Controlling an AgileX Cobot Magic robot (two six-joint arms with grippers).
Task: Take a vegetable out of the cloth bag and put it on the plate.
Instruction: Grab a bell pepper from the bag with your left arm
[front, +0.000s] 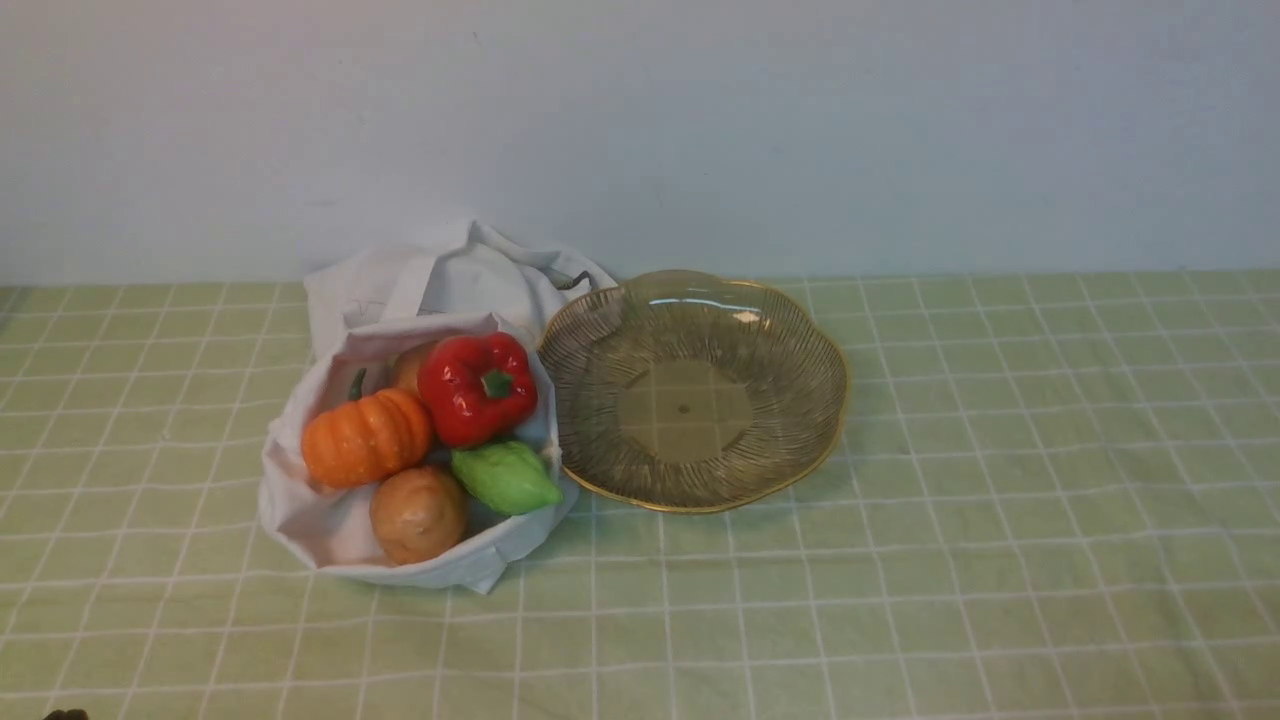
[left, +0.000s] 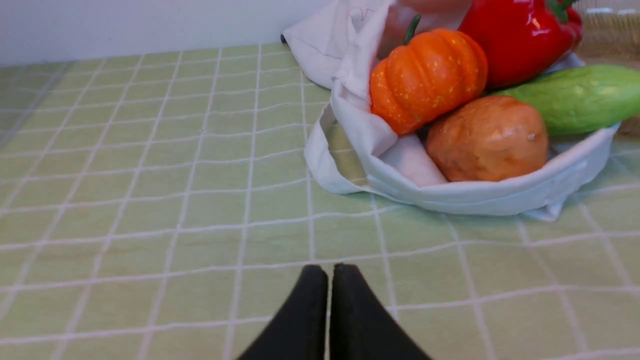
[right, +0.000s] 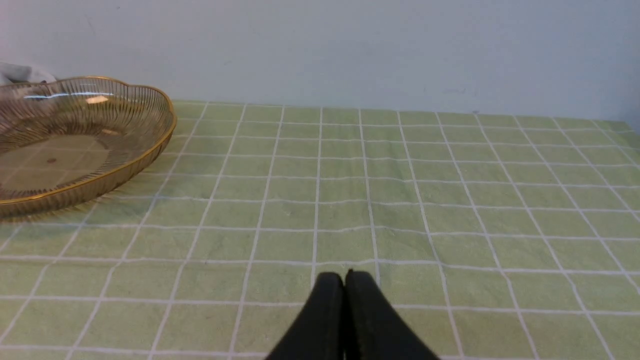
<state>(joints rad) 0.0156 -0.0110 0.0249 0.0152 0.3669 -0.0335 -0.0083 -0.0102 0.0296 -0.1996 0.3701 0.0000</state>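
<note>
- Red pepper (front: 476, 388), pumpkin (front: 365, 438) and potato (front: 417, 513) fill the cloth bag (front: 330, 520) beside the plate (front: 800, 440).
- Left gripper (left: 329, 272) and right gripper (right: 345, 277) hover closed, holding nothing.

Bag (front: 440, 275) (vegetables (front: 470, 400) inside) just left of plate (front: 685, 410).

Matt cloth bag (front: 440, 270) — glossy ribbed plate (front: 690, 330).

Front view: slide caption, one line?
Cloth bag holding pumpkin, red pepper, potato and green gourd beside an empty gold-rimmed plate on a checked tablecloth.
</note>
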